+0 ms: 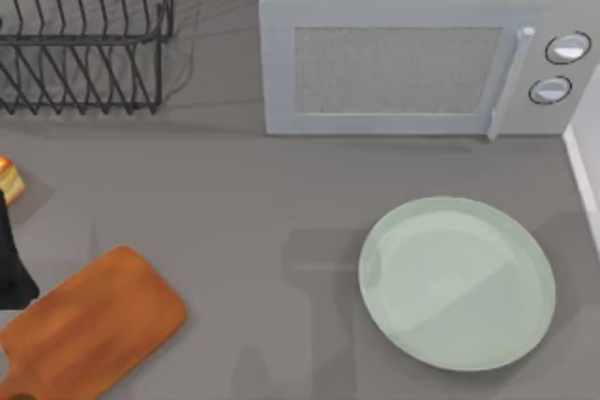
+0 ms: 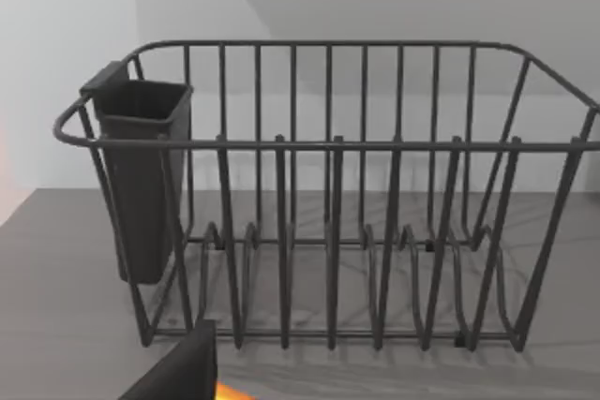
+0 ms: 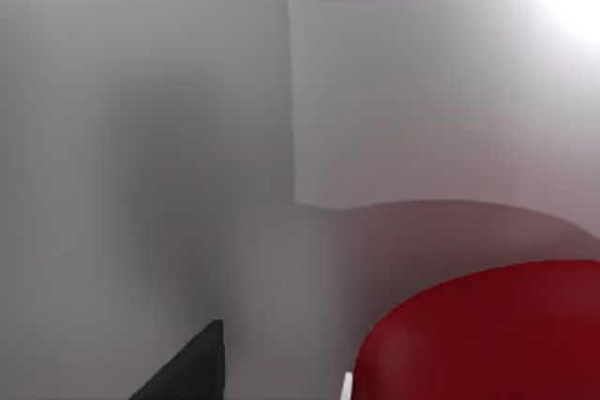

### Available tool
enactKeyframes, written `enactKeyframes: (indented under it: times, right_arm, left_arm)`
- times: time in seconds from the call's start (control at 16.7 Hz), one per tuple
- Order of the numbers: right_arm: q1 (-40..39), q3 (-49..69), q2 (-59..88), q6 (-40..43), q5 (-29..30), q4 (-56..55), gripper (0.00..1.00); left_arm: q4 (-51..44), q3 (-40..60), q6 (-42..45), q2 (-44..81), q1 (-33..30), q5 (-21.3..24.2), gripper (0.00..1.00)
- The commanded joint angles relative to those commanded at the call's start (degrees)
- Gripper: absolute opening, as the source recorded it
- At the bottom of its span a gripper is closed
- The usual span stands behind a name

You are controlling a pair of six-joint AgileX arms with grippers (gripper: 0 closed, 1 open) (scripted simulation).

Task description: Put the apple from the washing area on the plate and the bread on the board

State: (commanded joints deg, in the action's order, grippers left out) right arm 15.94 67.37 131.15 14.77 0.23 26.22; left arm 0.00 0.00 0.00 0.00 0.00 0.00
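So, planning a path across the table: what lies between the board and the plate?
Nothing: in the top view the grey tabletop between the board and the plate is bare, with only shadows on it.

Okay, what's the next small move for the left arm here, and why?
Probably carry the bread toward the board and lower it there. The bread sits at the table's left edge by the left arm, apart from the board just in front of it, whose surface lies bare. The grip itself isn't visible.
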Motion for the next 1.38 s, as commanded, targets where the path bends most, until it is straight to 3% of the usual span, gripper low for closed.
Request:
enactKeyframes:
  times: [0.78, 1.38]
  right_arm:
    - [0.0, 0.0, 0.0, 0.0, 0.0, 0.0, 0.02]
    - [-0.1, 1.3, -4.4, -0.4, -0.8, 2.6, 0.00]
  left_arm:
    - [0.0, 0.0, 0.0, 0.0, 0.0, 0.0, 1.00]
    - [0.0, 0.0, 0.0, 0.0, 0.0, 0.0, 1.00]
